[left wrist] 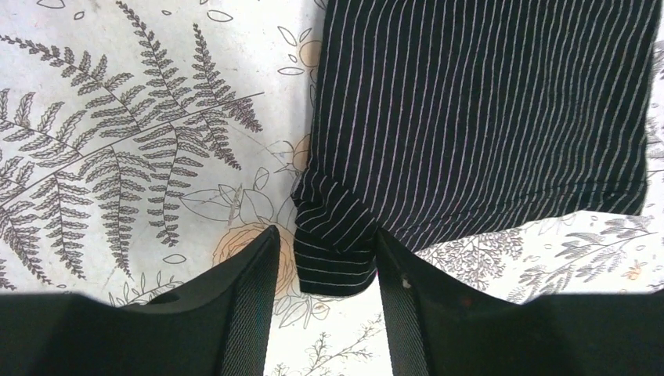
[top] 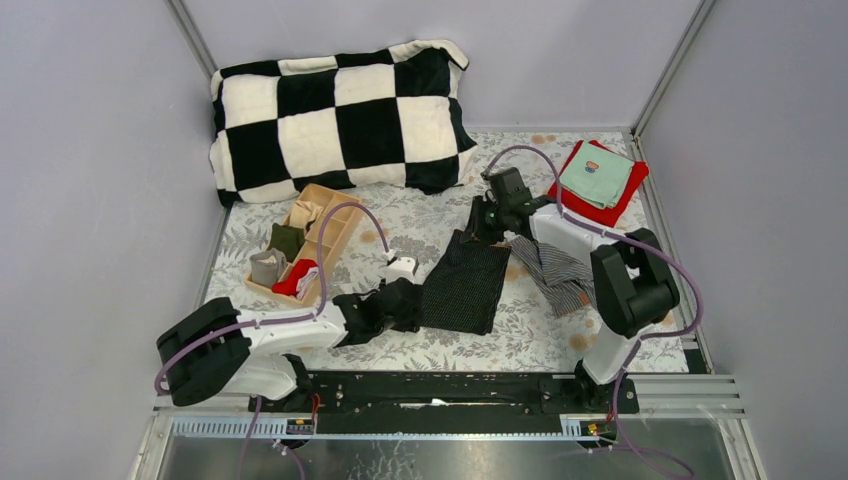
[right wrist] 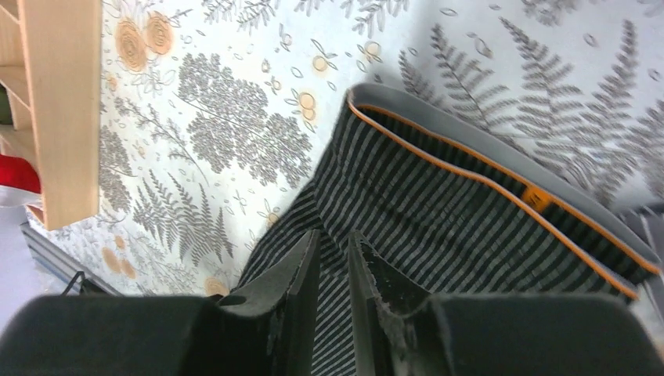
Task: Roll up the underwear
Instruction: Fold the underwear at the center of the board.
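Note:
The black pinstriped underwear [top: 465,285] lies flat in the middle of the floral sheet. My left gripper [top: 412,300] is at its near left corner. In the left wrist view the left gripper [left wrist: 326,235] is open, with a folded corner of the black underwear [left wrist: 337,251] between its fingers. The grey striped underwear [top: 555,270] with the orange-trimmed waistband [right wrist: 485,176] lies to the right, partly under my right arm. My right gripper [top: 482,228] is at the far edge of the cloths. In its wrist view the right gripper [right wrist: 333,235] is nearly closed on a fold of black pinstriped cloth.
A checkered pillow [top: 340,120] lies at the back. A wooden tray [top: 335,225] with rolled items stands at the left and shows in the right wrist view [right wrist: 63,110]. A red cloth [top: 598,208] under a teal cloth [top: 596,175] sits at the back right.

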`<state>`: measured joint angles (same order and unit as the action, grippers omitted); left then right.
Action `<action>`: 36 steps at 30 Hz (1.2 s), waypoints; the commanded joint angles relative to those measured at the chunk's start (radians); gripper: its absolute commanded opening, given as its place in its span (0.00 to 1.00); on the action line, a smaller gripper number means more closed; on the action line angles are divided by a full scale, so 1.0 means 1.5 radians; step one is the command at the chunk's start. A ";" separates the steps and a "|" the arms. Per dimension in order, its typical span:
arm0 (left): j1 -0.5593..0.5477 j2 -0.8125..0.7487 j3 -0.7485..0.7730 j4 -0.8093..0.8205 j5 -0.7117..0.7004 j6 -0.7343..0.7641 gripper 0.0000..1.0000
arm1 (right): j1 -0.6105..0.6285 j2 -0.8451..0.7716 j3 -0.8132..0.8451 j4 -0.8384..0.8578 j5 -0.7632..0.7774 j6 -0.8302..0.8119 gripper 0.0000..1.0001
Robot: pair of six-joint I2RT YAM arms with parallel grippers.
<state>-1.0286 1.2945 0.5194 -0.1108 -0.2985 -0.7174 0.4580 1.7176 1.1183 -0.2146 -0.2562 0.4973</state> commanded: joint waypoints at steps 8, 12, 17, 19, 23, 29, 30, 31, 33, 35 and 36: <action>-0.002 0.016 -0.032 0.056 0.014 -0.031 0.36 | 0.006 0.112 0.093 0.029 -0.052 0.024 0.24; -0.002 0.018 -0.035 0.057 0.018 -0.034 0.30 | 0.006 0.145 0.115 0.020 0.005 0.032 0.21; -0.003 0.019 -0.039 0.057 0.019 -0.035 0.27 | 0.006 0.195 0.161 0.011 0.053 0.030 0.19; -0.002 0.018 -0.041 0.056 0.020 -0.036 0.26 | 0.006 0.214 0.176 0.011 0.069 0.030 0.18; -0.003 0.016 -0.046 0.052 0.019 -0.039 0.25 | 0.005 0.243 0.201 -0.004 0.103 0.030 0.18; -0.002 -0.008 -0.047 0.014 -0.018 -0.049 0.24 | 0.005 0.220 0.183 0.005 0.112 0.027 0.18; -0.002 -0.015 -0.045 0.003 -0.029 -0.049 0.24 | 0.006 0.205 0.171 0.015 0.105 0.025 0.18; -0.001 -0.024 -0.042 -0.011 -0.040 -0.049 0.24 | 0.006 0.188 0.161 0.023 0.097 0.022 0.19; -0.001 -0.041 -0.033 -0.044 -0.066 -0.048 0.25 | 0.006 0.147 0.140 0.032 0.080 0.011 0.21; 0.001 -0.060 -0.022 -0.076 -0.090 -0.052 0.25 | 0.005 0.099 0.113 0.033 0.081 0.007 0.24; 0.002 -0.074 -0.019 -0.091 -0.097 -0.054 0.26 | 0.005 0.074 0.098 0.030 0.091 0.007 0.26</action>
<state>-1.0286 1.2411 0.4694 -0.1299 -0.3416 -0.7803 0.4610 2.0048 1.3178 -0.1780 -0.1329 0.5343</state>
